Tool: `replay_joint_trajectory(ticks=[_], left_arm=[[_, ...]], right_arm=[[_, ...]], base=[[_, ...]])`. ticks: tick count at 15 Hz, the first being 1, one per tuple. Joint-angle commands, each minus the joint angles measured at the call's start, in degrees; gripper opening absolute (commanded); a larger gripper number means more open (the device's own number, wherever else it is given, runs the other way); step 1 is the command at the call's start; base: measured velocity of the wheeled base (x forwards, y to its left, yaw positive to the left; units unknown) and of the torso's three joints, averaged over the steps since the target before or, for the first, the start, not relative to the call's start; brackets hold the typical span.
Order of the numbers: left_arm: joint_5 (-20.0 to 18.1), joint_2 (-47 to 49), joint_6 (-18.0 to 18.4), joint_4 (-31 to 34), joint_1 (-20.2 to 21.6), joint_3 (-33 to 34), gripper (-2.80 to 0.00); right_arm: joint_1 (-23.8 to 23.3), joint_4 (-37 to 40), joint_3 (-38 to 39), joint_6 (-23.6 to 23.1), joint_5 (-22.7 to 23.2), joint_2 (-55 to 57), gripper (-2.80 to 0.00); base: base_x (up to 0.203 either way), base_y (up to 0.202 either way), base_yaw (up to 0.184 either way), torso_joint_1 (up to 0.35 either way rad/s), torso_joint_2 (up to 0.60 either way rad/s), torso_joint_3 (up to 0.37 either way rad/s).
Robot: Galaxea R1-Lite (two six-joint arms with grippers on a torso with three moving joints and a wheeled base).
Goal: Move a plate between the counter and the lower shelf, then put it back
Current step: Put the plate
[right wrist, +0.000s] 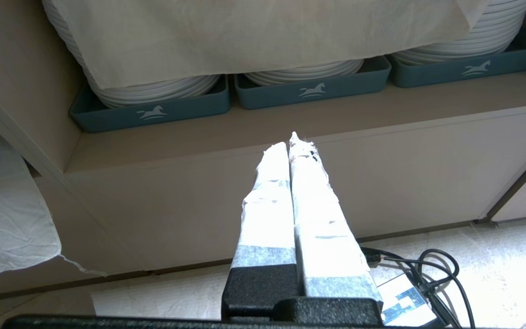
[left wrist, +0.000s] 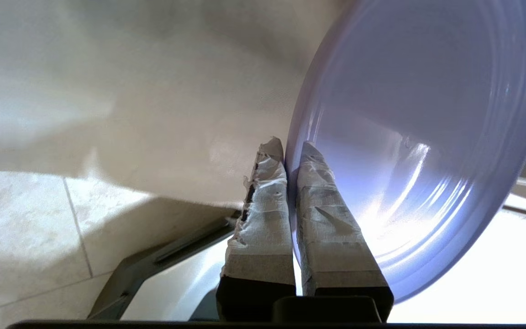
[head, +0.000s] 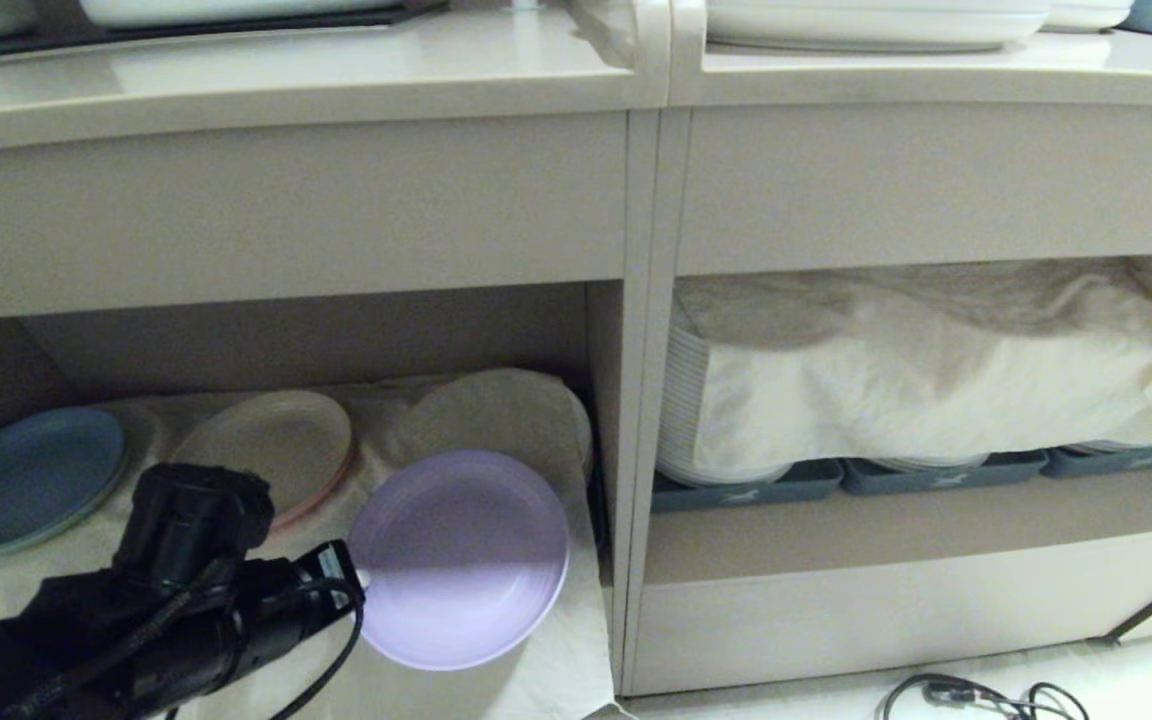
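Plate (left wrist: pixel 409 137) | rim pinched in left end effector (left wrist: pixel 290 151) | before lower shelf (head: pixel 556 660)

**Surfaces, quick rundown**

The plate (head: pixel 461 560) looks like smooth plastic with a soft sheen. Wrinkly white cloth (head: pixel 556 670) covers the lower shelf (head: pixel 576 330). The counter (head: pixel 286 75) is smooth, slightly glossy. Gripper fingers (left wrist: pixel 267 205) are wrapped in frayed white tape.

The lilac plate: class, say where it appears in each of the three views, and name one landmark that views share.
Head view: plate low, left of centre, its rim in the left gripper.
Left wrist view: plate fills the right side, rim between the fingers.
Right wrist view: not in it.
Shared landmark: white cloth.
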Motion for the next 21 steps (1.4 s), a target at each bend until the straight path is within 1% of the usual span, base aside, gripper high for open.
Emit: replay_joint_trajectory(ticks=[1,4,6,10,13,16,19,21], left_arm=[[0.1,-2.8,-0.3,0.0,0.0,1.7,-2.80],[0.1,-5.9,-0.2,0.2,0.0,4.3,-2.80],[0.1,-9.0,-0.2,2.9,0.0,5.5,-2.80],[-0.5,-17.0,-0.1,12.2,0.0,6.0,-2.80],[-1.4,-23.8,0.2,21.4,0.0,6.0,-2.80],[-1.9,-30.1,0.4,28.4,-0.3,6.0,-2.80],[-2.0,-37.4,2.0,35.9,-0.7,6.4,-2.80],[-2.1,-42.6,3.3,42.5,-0.8,6.4,-2.80]], right_arm=[[0.0,0.0,0.0,0.0,0.0,0.0,-2.80],[0.1,0.0,0.0,0.0,0.0,0.0,-2.80],[0.1,0.0,0.0,0.0,0.0,0.0,-2.80],[0.0,0.0,0.0,0.0,0.0,0.0,-2.80],[0.1,0.0,0.0,0.0,0.0,0.0,-2.80],[0.1,0.0,0.0,0.0,0.0,0.0,-2.80],[0.0,0.0,0.0,0.0,0.0,0.0,-2.80],[0.1,0.0,0.0,0.0,0.0,0.0,-2.80]], base=[[0.000,0.000,0.000,0.000,0.00,0.000],[0.000,0.000,0.000,0.000,0.00,0.000],[0.000,0.000,0.000,0.000,0.00,0.000],[0.000,0.000,0.000,0.000,0.00,0.000],[0.000,0.000,0.000,0.000,0.00,0.000],[0.000,0.000,0.000,0.000,0.00,0.000],[0.000,0.000,0.000,0.000,0.00,0.000],[0.000,0.000,0.000,0.000,0.00,0.000]])
